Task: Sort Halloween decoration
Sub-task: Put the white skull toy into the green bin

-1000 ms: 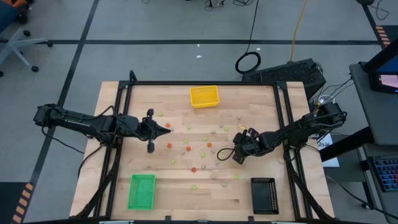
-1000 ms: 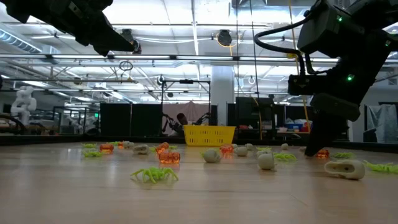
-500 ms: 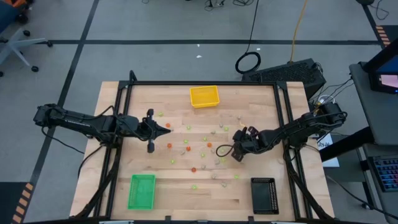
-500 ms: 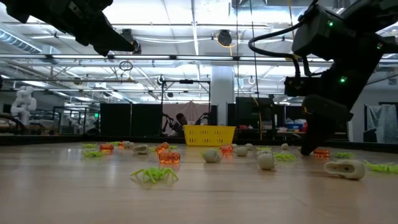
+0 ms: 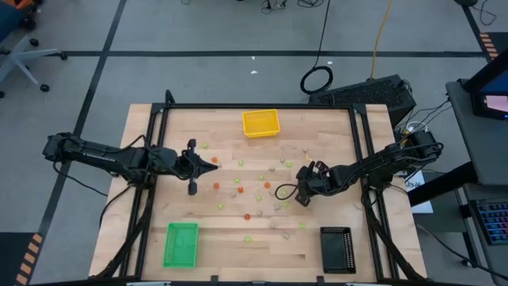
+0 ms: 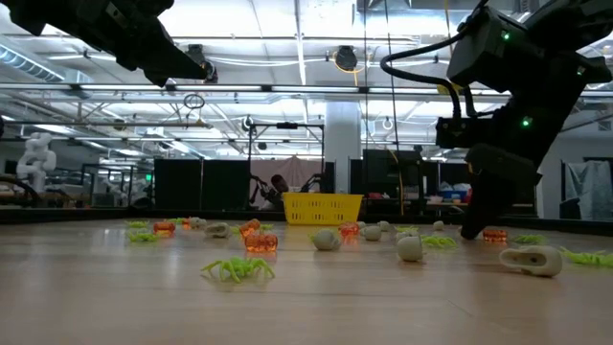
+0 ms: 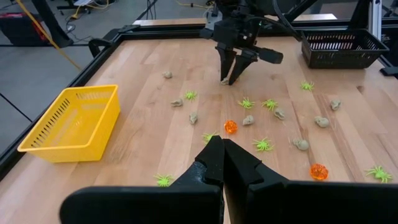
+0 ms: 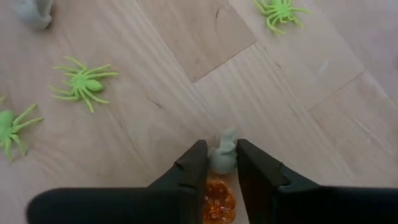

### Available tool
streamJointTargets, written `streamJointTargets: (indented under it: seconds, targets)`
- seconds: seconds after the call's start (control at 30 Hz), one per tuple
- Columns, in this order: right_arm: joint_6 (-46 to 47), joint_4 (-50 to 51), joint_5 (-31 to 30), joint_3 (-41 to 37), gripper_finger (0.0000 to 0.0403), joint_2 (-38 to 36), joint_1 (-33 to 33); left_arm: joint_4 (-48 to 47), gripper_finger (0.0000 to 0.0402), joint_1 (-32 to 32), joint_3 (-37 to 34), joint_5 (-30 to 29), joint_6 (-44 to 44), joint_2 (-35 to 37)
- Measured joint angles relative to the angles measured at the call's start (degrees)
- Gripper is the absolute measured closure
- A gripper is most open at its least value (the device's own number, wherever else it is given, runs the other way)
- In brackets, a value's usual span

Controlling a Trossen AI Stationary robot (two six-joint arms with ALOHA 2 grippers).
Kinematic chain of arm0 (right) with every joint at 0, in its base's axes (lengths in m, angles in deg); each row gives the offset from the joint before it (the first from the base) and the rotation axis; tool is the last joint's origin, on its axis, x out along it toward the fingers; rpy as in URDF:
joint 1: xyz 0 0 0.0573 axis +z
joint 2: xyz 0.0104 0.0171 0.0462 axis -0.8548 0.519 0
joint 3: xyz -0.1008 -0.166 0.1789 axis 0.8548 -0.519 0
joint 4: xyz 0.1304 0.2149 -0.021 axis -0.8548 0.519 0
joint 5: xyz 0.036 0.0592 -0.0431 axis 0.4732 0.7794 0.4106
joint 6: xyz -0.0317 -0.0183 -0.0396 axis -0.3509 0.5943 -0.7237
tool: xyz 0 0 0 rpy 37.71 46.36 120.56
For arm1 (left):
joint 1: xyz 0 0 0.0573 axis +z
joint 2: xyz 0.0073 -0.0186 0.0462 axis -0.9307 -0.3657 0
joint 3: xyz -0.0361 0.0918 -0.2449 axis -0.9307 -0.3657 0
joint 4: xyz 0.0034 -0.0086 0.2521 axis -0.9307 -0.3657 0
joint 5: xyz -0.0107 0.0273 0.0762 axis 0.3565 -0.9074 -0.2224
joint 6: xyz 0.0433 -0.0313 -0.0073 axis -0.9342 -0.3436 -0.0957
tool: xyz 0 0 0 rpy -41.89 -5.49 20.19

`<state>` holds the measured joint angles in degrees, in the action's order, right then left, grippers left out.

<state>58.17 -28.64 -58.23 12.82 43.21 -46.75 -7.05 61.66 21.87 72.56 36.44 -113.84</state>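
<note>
The Halloween decoration lies scattered over the middle of the wooden table: tiny orange, light green spider-shaped and pale grey pieces. My right gripper slants down onto the table right of centre, shut on a pale grey piece. An orange piece lies just behind that grey piece, between the fingers. In the left wrist view my right gripper stands with its tips on the wood. My left gripper hovers shut over the table's left half and holds nothing. My right gripper pinches the pale grey piece by its two sides between its fingertips. The fingers come from above, slanting down from the table's right. The piece still rests on the table.
A yellow tray stands at the far edge, a green tray at the near left and a black tray at the near right. Green spiders and other pieces lie close around my right gripper. A black frame borders the table.
My right gripper's tips have shifted slightly toward the table's left, away from the orange piece next to them in the low view. My left arm has kept still.
</note>
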Motion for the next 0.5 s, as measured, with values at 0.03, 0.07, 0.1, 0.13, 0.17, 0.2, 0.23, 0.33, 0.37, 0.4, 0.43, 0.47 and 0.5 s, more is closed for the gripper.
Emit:
streamJointTargets:
  seconds: [0.03,0.07,0.1,0.13,0.17,0.2,0.23,0.33,0.37,0.4,0.43,0.47,0.5]
  targets:
    - [-0.03,-0.03,-0.01,0.01,0.0365,0.00,0.00,0.01,0.0402,0.00,0.00,0.00,0.00,0.00]
    - [-0.21,-0.14,-0.04,0.03,0.0375,0.00,0.00,0.01,0.0402,0.00,0.00,0.00,0.00,0.00]
    - [-0.21,-0.18,-0.08,0.04,0.0384,0.00,0.00,0.01,0.0402,0.00,0.00,0.00,0.00,0.00]
    - [-0.24,-0.18,-0.27,0.04,0.0388,0.02,-0.02,0.01,0.0402,0.00,0.00,0.00,0.00,0.00]
    - [-0.24,-0.18,-0.25,0.04,0.0388,0.02,-0.04,-0.01,0.0402,0.00,0.00,0.00,0.00,0.00]
    - [-0.36,-0.19,-0.26,0.04,0.0388,0.02,-0.04,0.00,0.0402,0.00,0.00,0.00,0.00,0.00]
    - [-0.72,-0.27,-0.25,0.04,0.0388,0.02,-0.04,0.01,0.0402,0.00,0.00,0.00,0.00,0.00]
    - [-1.97,-0.83,-0.20,0.04,0.0388,-0.03,-0.04,0.01,0.0402,0.00,0.00,0.01,0.02,0.00]
    - [-2.45,-1.07,-0.04,0.01,0.0388,-0.18,-0.04,0.01,0.0402,0.00,0.00,0.01,0.02,0.00]
    - [-2.79,-1.38,0.12,-0.02,0.0388,-0.30,0.00,-0.01,0.0402,0.00,0.00,0.01,0.02,0.00]
    - [-3.09,-1.78,0.31,-0.05,0.0388,-0.49,0.03,0.00,0.0402,0.00,-0.01,0.02,0.02,0.00]
    - [-3.58,-2.20,0.48,-0.09,0.0388,-0.85,0.04,0.01,0.0402,0.00,-0.02,0.02,0.02,0.00]
    - [-4.28,-2.93,0.74,-0.11,0.0388,-1.19,0.07,-0.01,0.0402,0.00,-0.02,0.01,0.02,0.00]
